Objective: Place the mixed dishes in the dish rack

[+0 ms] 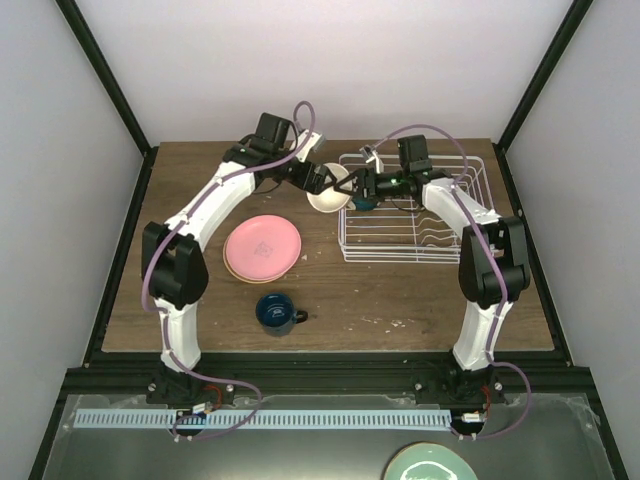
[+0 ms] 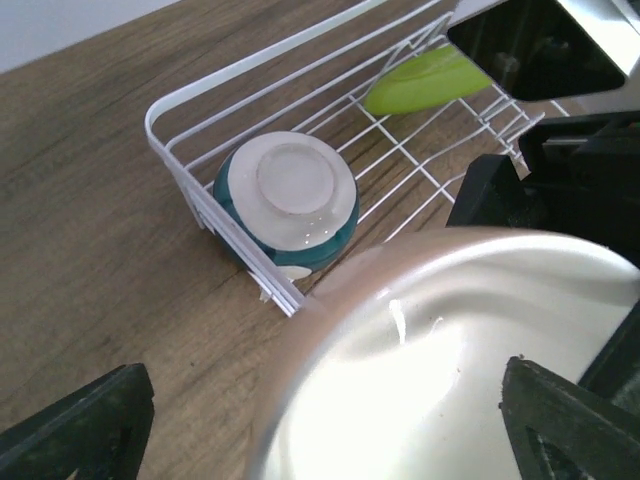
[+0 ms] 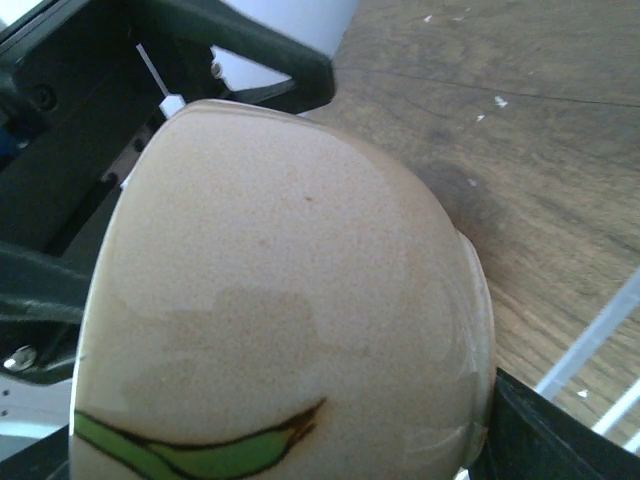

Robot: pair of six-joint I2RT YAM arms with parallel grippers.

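Cream bowl, tilted and clear of the table, hangs at the left rim of the rack, just outside the corner where an upturned teal bowl lies. The right fingers appear to pinch it across rim and wall, while the left fingers stand spread on either side without clamping it. Being glazed ceramic, it is judged stiff, fairly light, slippery and liable to chip on the wire, so a firm hold over the rim suits it best; the pink plate and mug lie on the table, well apart.
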